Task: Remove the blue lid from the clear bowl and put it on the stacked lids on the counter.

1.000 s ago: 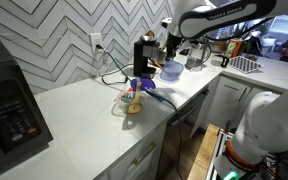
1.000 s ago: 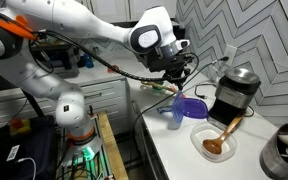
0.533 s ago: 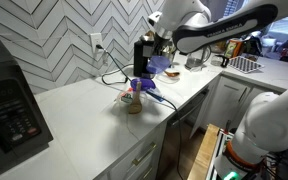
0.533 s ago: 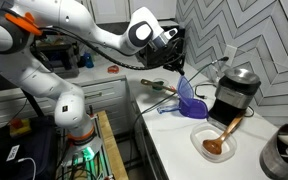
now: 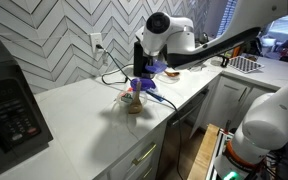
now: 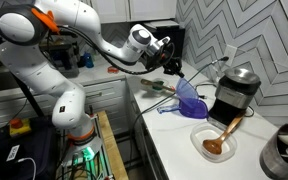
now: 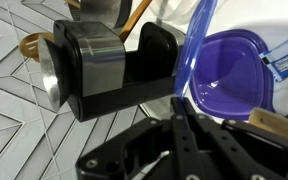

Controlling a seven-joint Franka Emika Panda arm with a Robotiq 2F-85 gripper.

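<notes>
My gripper is shut on the rim of a blue-purple lid and holds it tilted on edge above the counter. In the wrist view the fingers meet on the edge of this lid. A pale blue piece shows just beyond it at the right edge; I cannot tell if it is the blue lid. The clear bowl, with a reddish-brown wooden spoon in it, stands apart from the gripper, nearer the camera. In an exterior view the gripper hangs over purple lids, with the bowl beside them.
A black and steel appliance stands against the tiled wall right behind the lid; it also shows in the wrist view. A microwave is at the counter's far end. A metal pot stands near the bowl. Cables cross the counter.
The arm swung towards the black appliance. The blue-purple lid stayed tilted on edge in the gripper.
</notes>
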